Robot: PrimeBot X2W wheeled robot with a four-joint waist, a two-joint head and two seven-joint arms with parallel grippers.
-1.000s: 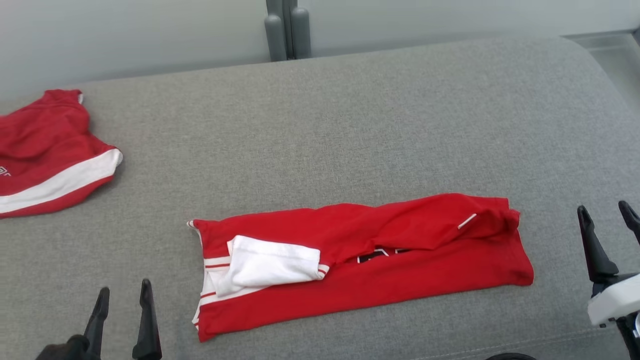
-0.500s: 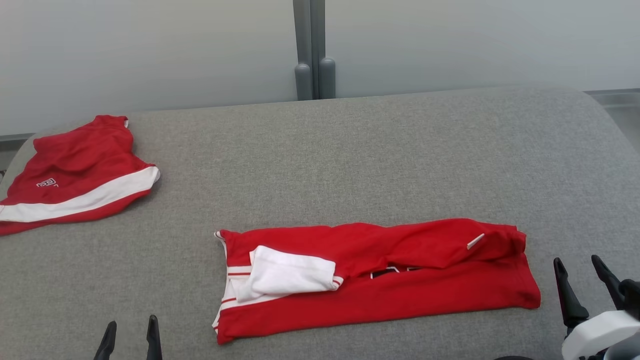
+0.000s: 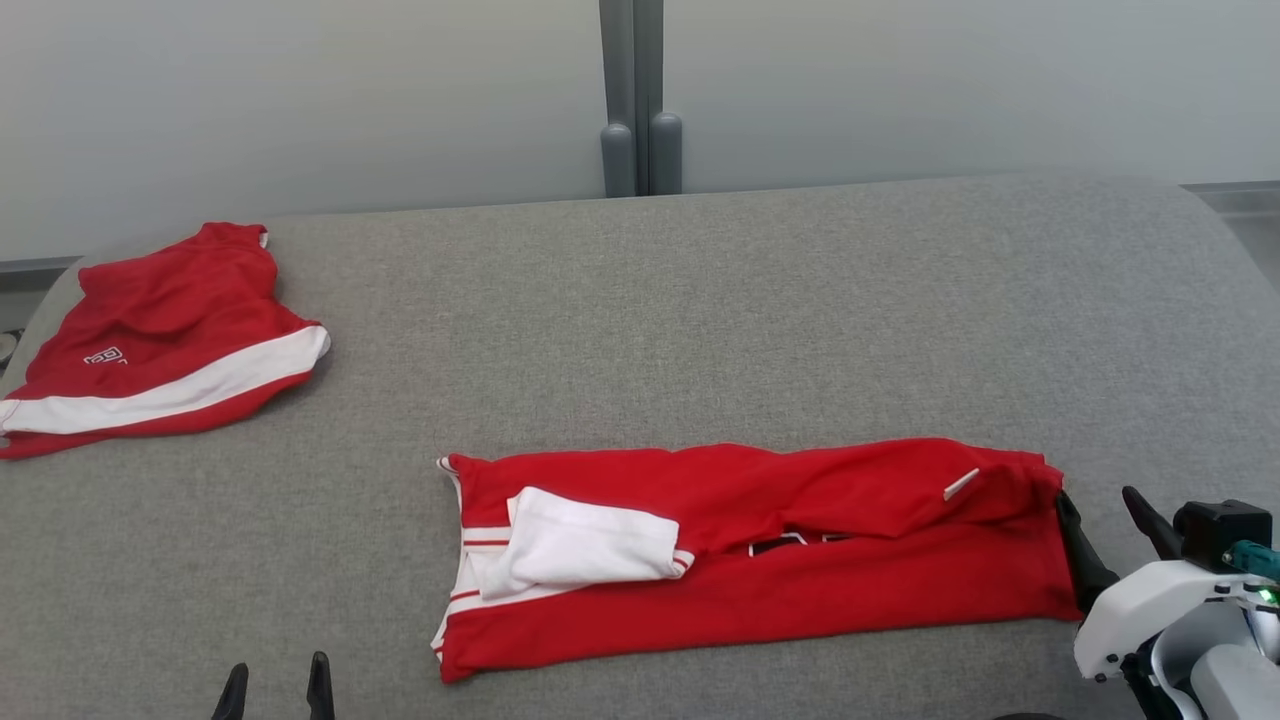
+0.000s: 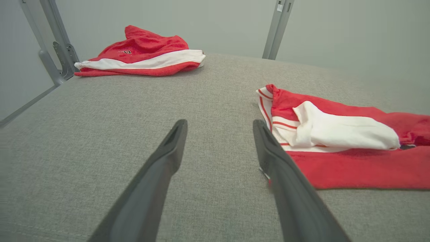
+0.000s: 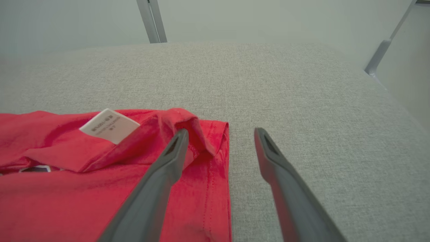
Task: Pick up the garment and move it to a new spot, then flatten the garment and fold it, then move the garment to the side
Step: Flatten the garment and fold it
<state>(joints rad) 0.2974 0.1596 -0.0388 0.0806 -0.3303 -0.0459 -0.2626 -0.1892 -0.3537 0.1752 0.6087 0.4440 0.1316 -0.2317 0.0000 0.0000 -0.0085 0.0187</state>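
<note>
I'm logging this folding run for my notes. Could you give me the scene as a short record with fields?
surface: grey cushion
task item: red shirt, folded into a long strip, white sleeve at its left end, label near its right
other item: red garment with white band, far left
left gripper: jaws open, empty, near the shirt's left end
right gripper: jaws open, empty, astride the shirt's right edge

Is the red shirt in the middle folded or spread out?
Folded. The red shirt lies as a long narrow band, one layer doubled over another, a white sleeve turned in on top.
</note>
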